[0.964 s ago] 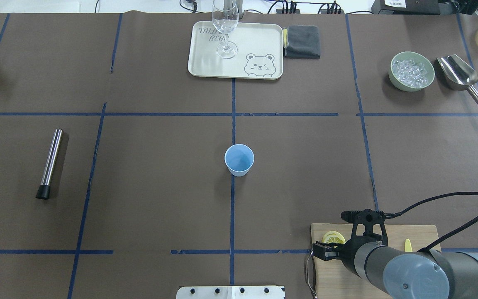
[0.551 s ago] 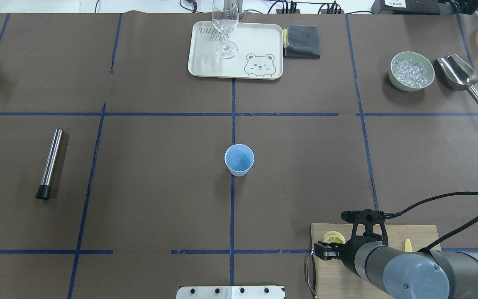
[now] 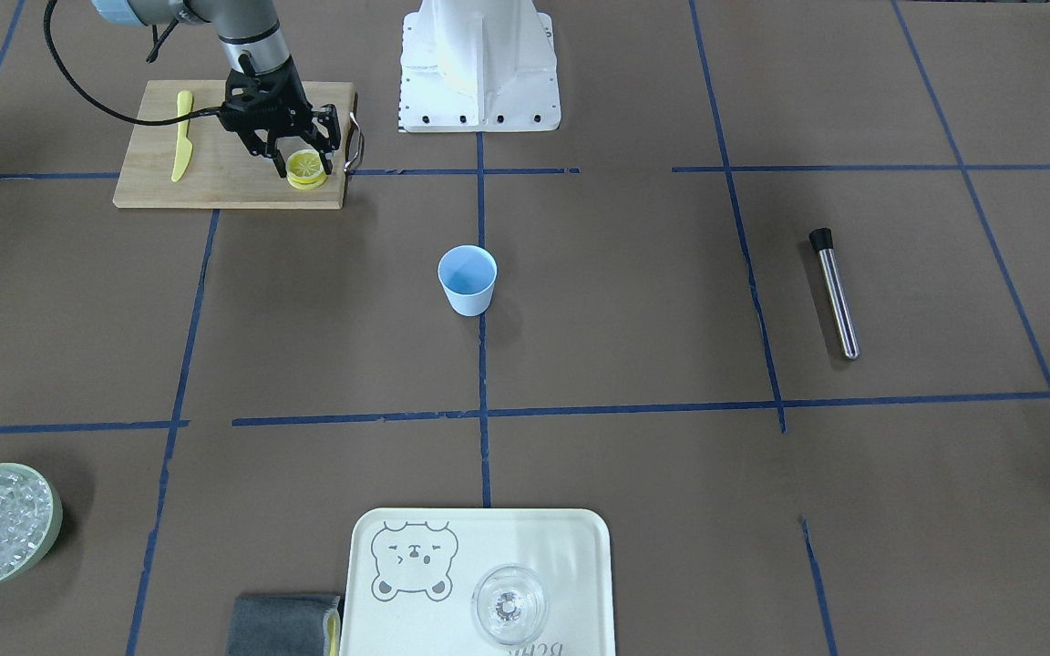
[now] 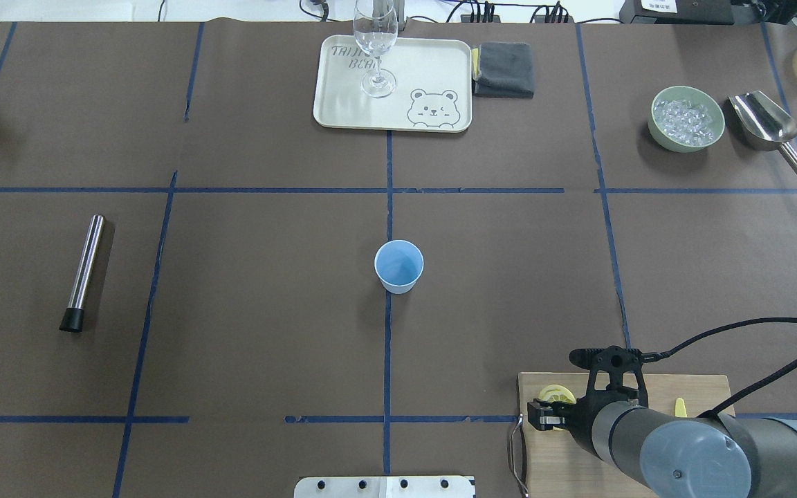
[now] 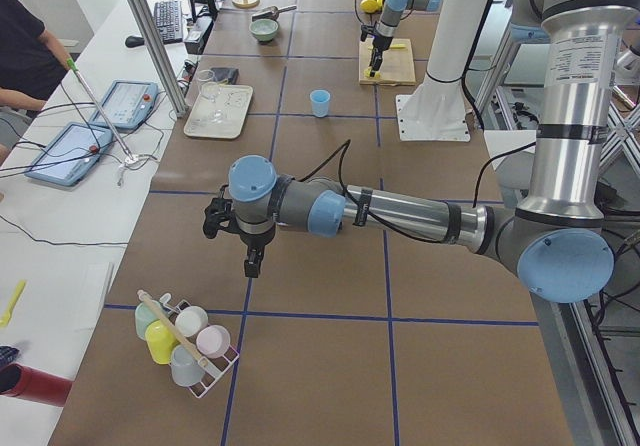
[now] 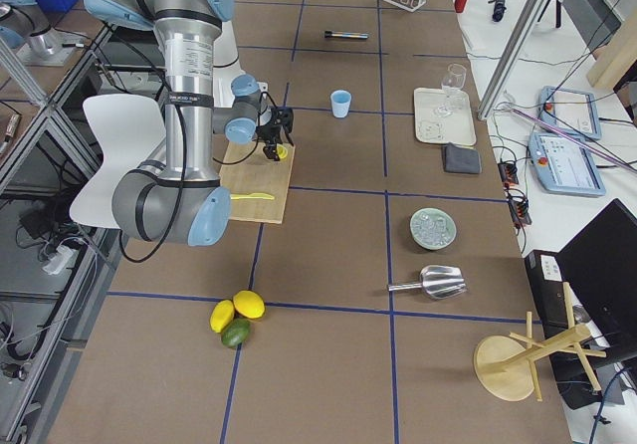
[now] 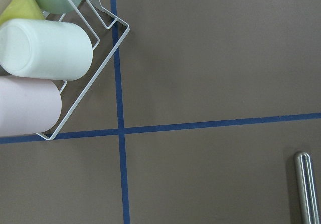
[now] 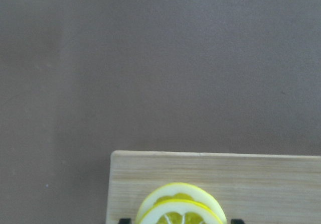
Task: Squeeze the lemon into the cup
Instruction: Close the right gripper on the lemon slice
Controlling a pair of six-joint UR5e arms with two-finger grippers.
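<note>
- Front-facing view: my right gripper point(image 3: 306, 164) hangs tips-down over the cutting board point(image 3: 215, 187), at the corner nearest the cup point(image 3: 468, 278). The jaws are spread, one either side of the lemon point(image 3: 306, 168). By my reading they are bracketing it, not clamped yet. The cup stands upright mid-table, well apart from the board, mouth up to take juice.
- Overhead view: my forearm covers much of the board. Only part of the lemon peeks out beyond the wrist. The cup looks empty.
- Left side view: my left gripper point(image 5: 252, 263) hangs over bare table near a wire rack of cups point(image 5: 185, 344), clear of the work, I judge. I cannot tell from here whether it is released or clenched.
- Right side view: the lemon is a yellow speck under my wrist, too small for detail.
- Left wrist view: a rack corner and the end of a steel rod point(image 7: 307, 189). No fingers in shot.
- Right wrist view: the lemon sits at the bottom edge, cut off. It may be two slices stacked, but I'm unsure. Black finger corners show either side with a thin gap to the rind. Any contact lower down is out of frame.
</note>
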